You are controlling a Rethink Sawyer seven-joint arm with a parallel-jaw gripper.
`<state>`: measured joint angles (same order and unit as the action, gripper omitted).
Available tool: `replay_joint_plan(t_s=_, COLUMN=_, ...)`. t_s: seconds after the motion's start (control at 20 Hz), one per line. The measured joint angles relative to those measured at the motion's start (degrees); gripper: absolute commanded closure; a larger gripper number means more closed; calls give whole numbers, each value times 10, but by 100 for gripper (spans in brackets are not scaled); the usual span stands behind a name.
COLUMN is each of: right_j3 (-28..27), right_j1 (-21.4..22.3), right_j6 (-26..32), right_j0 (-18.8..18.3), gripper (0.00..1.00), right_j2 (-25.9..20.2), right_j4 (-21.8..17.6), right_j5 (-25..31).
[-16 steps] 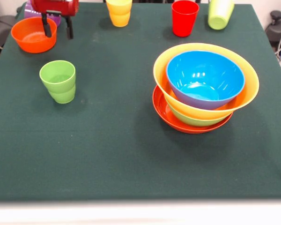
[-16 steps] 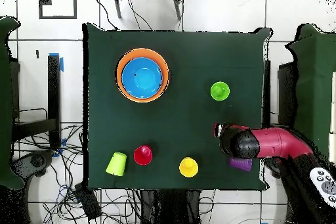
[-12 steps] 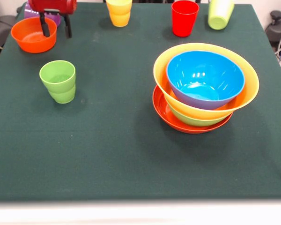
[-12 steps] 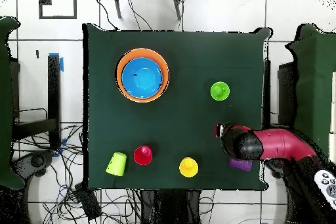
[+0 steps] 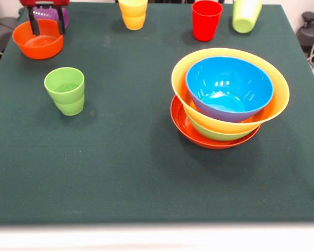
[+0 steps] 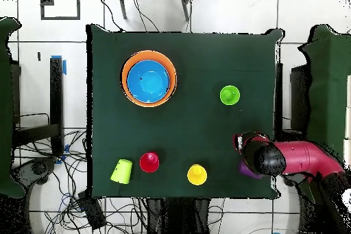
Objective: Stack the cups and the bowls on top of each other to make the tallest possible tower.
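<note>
The tower stands right of centre: a blue bowl [image 5: 229,86] nested in the large orange-yellow bowl [image 5: 180,73], over a green bowl [image 5: 213,134] and the wide red-orange bowl [image 5: 182,125]; from overhead it appears as the pile of bowls [image 6: 149,79]. My gripper [image 5: 47,25] hangs open and empty at the far left, above the back rim of the small orange bowl [image 5: 37,43]. The purple cup [image 5: 49,12] shows between its fingers, just behind them. A light green cup [image 5: 65,90] stands upright nearer the front. Yellow cup [image 5: 133,13], red cup [image 5: 206,19] and a tipped light green cup [image 5: 246,14] line the far edge.
In the overhead view my red arm [image 6: 301,159] reaches in over the table's right edge and covers the small orange bowl. The purple cup [image 6: 245,170] peeks out beside it. Cables lie on the floor around the table.
My gripper has moved left and back in the front view, from the small orange bowl's right side to over its far rim, in front of the purple cup. It stays open.
</note>
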<state>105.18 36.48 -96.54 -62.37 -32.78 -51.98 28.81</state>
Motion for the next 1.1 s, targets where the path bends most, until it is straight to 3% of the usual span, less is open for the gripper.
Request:
replay_joint_plan(t_s=0.55, right_j3=0, right_j1=-11, right_j6=2, right_j0=0, gripper=0, right_j2=4, right_j4=-32, right_j5=0)
replay_joint_plan(t_s=1.1, right_j3=-1, right_j1=-77, right_j6=2, right_j0=-3, gripper=0, right_j2=26, right_j4=-100, right_j5=0)
